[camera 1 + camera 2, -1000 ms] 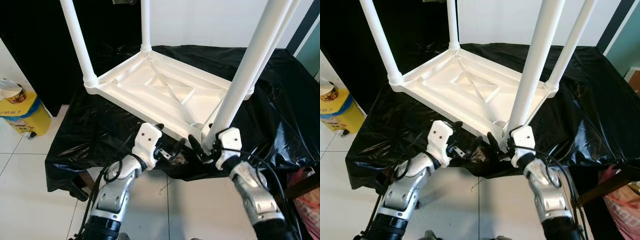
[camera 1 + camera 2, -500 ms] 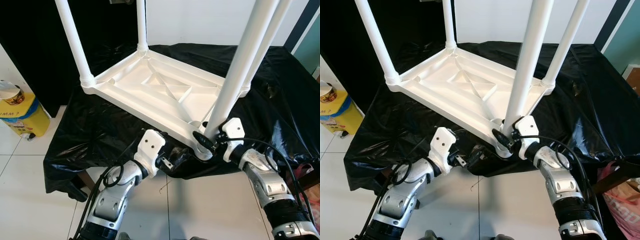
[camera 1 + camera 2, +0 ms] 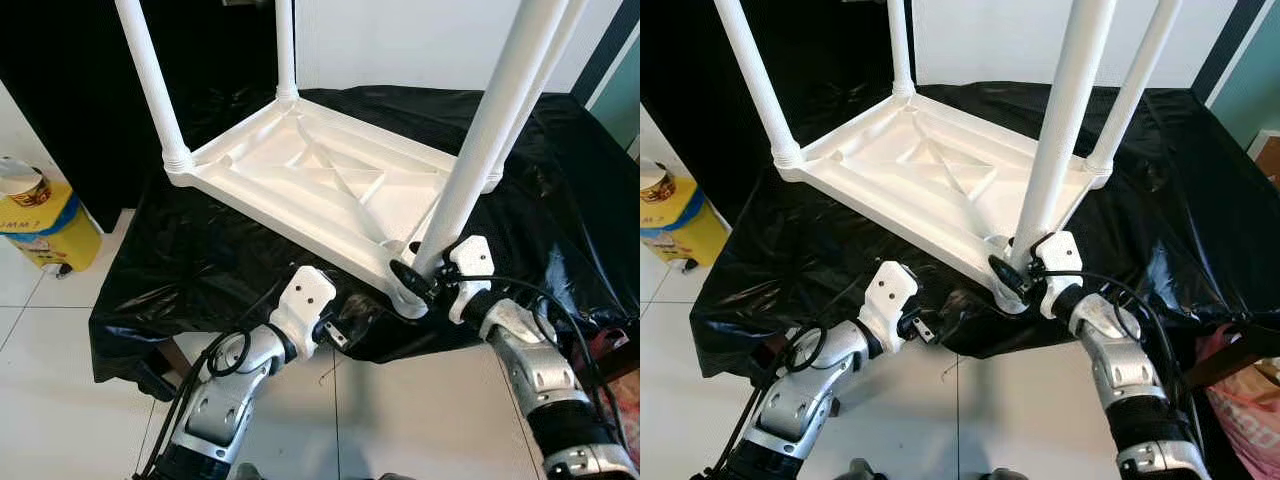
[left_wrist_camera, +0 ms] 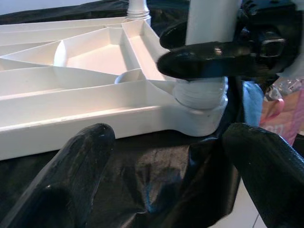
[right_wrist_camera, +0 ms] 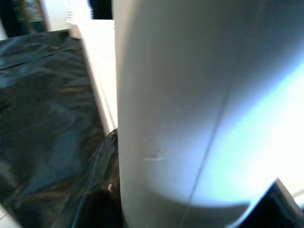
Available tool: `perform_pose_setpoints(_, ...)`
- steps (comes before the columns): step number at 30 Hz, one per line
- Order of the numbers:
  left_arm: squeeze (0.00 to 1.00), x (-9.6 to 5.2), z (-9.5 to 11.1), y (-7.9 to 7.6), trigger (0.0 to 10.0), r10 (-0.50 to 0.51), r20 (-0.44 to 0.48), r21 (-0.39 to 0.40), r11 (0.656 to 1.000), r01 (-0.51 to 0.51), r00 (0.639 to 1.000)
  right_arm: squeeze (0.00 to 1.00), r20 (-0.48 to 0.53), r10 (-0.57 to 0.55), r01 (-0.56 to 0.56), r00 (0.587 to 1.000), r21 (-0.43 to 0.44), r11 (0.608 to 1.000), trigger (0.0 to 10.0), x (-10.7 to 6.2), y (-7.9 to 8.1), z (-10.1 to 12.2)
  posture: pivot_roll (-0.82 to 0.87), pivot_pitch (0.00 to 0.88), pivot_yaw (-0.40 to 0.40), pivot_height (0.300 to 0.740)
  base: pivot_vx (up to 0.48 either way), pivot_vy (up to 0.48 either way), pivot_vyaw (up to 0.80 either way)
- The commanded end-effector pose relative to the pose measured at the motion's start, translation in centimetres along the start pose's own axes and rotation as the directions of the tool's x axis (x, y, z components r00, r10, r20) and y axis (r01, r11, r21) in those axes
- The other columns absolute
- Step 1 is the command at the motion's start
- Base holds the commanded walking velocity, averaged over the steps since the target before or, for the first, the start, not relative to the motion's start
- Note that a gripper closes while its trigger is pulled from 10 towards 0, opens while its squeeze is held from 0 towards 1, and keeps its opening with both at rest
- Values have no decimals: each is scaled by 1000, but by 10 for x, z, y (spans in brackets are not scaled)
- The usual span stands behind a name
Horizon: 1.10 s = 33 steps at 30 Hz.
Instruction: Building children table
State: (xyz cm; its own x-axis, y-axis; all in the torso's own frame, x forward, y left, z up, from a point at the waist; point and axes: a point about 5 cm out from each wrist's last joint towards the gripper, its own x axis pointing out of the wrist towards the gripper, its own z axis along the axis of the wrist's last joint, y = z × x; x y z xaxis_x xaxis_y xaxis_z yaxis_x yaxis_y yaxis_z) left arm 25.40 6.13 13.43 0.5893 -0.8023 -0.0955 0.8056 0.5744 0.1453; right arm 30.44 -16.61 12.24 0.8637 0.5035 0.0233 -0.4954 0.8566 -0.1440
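A white plastic children's table (image 3: 330, 190) is lying upside down on a black-covered bench (image 3: 200, 260). The right tool (image 3: 420, 283) is gripping the near leg (image 3: 475, 160) at its base, while the left tool (image 4: 166, 180) is hovering released nearby. The table looks light, stiff and smooth, best held low on the leg.

My head's two eyes look forward and down on the upturned table (image 3: 330, 190). Each wrist camera sits close, both sharing its near leg (image 4: 206, 28).

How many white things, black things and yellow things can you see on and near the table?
White: 1, the upside-down table with four legs.
Black: 1, the plastic sheet.
Yellow: 1, the bucket on the floor.
Total: 3.
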Motion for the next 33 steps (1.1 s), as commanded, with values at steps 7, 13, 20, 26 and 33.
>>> perform_pose_setpoints(7, 0, 2, 0, -4, 10000, -71, -7, 8, 997, 71, 997, 0, -119, -187, 190, 975, 13, 982, 10000, -12, -5, -24, 11, 76, -39, 740, 0, 0, 0)
perform_pose_setpoints(13, 0, 4, 0, -4, 10000, -79, -7, 13, 997, 79, 997, 0, -146, -404, 412, 903, 23, 911, 10000, -16, -3, -31, 7, 61, -42, 740, 0, 0, 0)
perform_pose_setpoints(20, 0, 5, 0, -3, 10000, -79, -5, 19, 997, 79, 997, 0, -182, -547, 560, 817, 23, 828, 10000, -17, 16, -37, 11, 47, -51, 740, 0, 0, 0)
perform_pose_setpoints(26, 0, 6, 1, -1, 10000, -75, 0, 20, 997, 75, 997, 0, -186, -548, 566, 816, 65, 822, 10000, -9, 37, -34, 14, 37, -56, 740, 0, 0, 0)
perform_pose_setpoints(33, 0, 7, 1, -2, 10000, -78, 1, 22, 997, 78, 997, 0, -157, -554, 569, 818, 69, 820, 10000, -9, 37, -27, 13, 33, -57, 740, 0, 0, 0)
